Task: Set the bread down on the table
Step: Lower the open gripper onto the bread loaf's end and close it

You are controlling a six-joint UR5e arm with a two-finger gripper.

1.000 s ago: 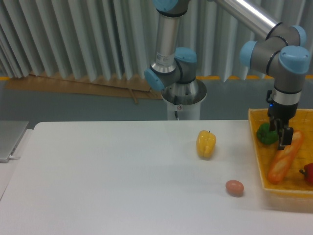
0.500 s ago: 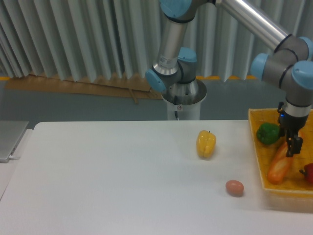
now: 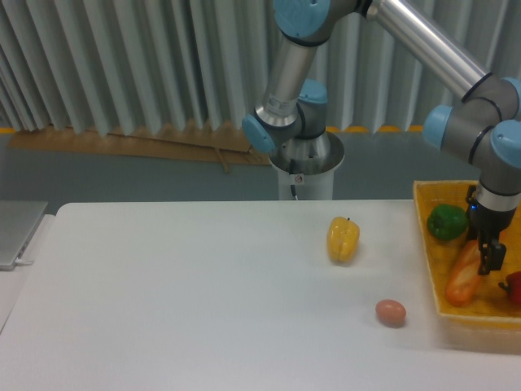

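Note:
The bread (image 3: 461,278), a long orange-golden baguette, lies slanted in the yellow basket (image 3: 431,269) at the right edge of the white table (image 3: 187,293). My gripper (image 3: 489,255) hangs above the bread's upper end, with a dark finger (image 3: 492,254) over that end, which it partly hides. The jaws look open above the bread, and the bread still rests in the basket.
A green pepper (image 3: 446,221) lies at the back of the basket and a red item (image 3: 514,287) shows at its right edge. A yellow pepper (image 3: 343,239) and a small brown egg (image 3: 391,312) sit on the table left of the basket.
My gripper has moved right and down over the basket, from above the bread's upper part toward its right side. The bread has not moved.

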